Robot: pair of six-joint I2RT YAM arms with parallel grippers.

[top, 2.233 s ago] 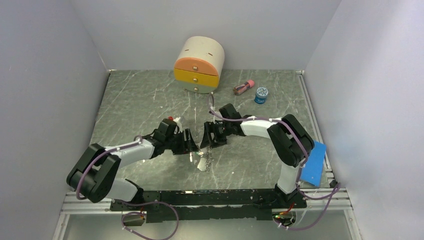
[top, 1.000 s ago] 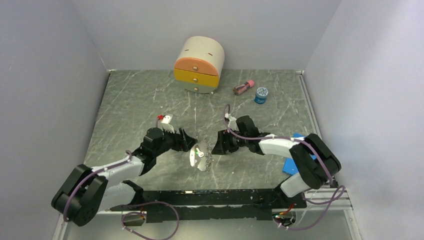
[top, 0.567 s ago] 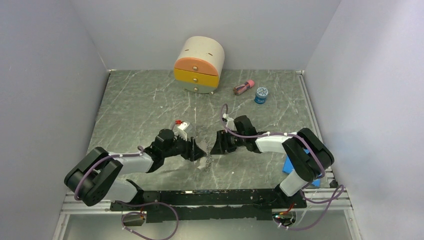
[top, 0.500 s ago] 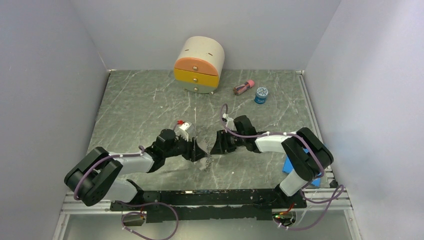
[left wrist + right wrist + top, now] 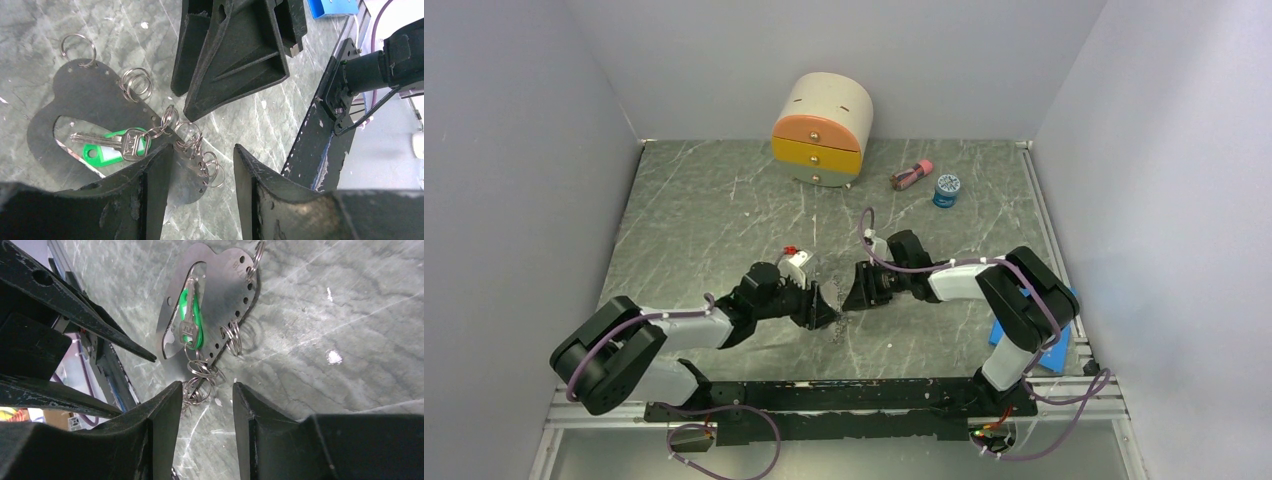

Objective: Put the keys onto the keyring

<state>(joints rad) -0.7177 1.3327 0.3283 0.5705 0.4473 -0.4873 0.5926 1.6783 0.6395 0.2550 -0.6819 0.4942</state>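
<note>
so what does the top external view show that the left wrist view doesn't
Only the top external view shows the round drawer box, pink tube, blue jar and both whole arms. Only the left wrist view shows detail: a key with a green tag on a heart-shaped metal plate hung with small rings. Both show the marble table and the left pincer facing the right pincer.

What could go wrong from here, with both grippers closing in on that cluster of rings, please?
The left gripper and right gripper face each other closely, so their fingers may collide. The keyring is thin and linked to several loops, so the jaws may pinch the wrong one. The key lies flat on the metal plate, which could slide.
</note>
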